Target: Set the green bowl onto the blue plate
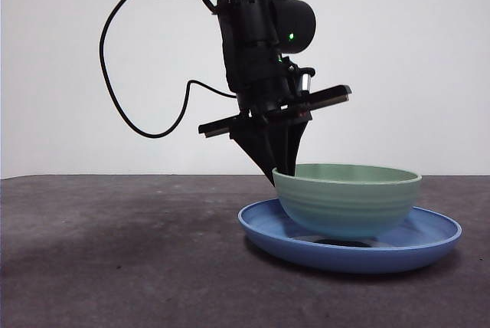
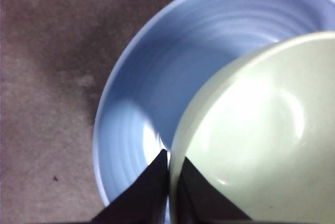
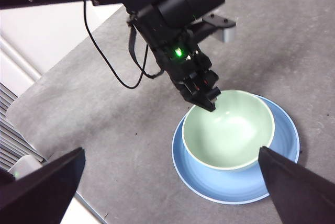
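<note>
The pale green bowl is inside the rim of the blue plate, tilted slightly, with a dark shadow under its base. It is held just above the plate. My left gripper comes down from above and is shut on the bowl's left rim, one jaw inside and one outside. The left wrist view shows the jaws pinching the bowl over the plate. My right gripper is open, high above the bowl and plate, holding nothing.
The dark grey table stretches left of the plate. A black cable loops from the left arm in front of the white wall. The table's edge runs near the right arm's side.
</note>
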`<state>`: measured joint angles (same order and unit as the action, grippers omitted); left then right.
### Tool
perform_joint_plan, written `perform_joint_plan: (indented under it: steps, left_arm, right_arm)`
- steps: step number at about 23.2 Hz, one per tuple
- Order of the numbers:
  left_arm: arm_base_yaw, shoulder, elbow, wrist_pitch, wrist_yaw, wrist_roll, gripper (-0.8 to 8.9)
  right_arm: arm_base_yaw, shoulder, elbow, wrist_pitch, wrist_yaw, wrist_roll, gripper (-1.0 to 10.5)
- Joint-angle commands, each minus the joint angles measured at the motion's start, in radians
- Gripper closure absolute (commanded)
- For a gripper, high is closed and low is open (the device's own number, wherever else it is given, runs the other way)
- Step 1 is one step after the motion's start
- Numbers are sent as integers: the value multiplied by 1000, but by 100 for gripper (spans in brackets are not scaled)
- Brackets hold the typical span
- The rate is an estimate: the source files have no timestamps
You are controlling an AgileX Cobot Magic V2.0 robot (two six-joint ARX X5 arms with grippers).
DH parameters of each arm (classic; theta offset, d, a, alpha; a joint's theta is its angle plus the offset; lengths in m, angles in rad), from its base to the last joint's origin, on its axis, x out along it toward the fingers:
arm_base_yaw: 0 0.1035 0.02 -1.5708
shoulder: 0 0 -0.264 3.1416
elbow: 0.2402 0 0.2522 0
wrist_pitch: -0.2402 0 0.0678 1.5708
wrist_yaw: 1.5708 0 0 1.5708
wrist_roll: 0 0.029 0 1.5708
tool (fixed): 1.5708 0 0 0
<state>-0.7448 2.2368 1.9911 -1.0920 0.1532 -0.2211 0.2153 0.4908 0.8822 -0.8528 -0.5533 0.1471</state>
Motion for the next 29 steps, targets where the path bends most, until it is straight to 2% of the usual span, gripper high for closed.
perform_joint_plan:
  steps: [1, 11, 14, 16, 18, 20, 23, 26, 29]
  left_arm:
    - [-14, 29, 29, 14, -11, -3, 805]
    - [-13, 29, 29, 5, -27, 8, 798]
    - [-9, 29, 29, 0, -26, 9, 673]
    - [-8, 29, 29, -2, -26, 5, 530]
    - [-8, 29, 32, -2, -26, -1, 438]
    - [0, 28, 48, -37, -26, 3, 398]
    - [11, 10, 77, -106, -26, 56, 398]
    - [18, -82, 77, -147, -26, 86, 378]
    - [17, -202, 77, -177, -26, 116, 209]
  right_arm:
    - [4, 4, 16, 6, 2, 10, 294]
    - [4, 4, 16, 6, 1, 10, 294]
    - [4, 4, 16, 6, 1, 11, 294]
    - [4, 4, 16, 6, 1, 11, 294]
    - [4, 4, 16, 6, 1, 11, 294]
    - [4, 4, 16, 6, 0, 10, 294]
    - [4, 4, 16, 6, 1, 10, 294]
    - [4, 4, 16, 6, 1, 10, 294]
    - [4, 4, 16, 6, 1, 10, 294]
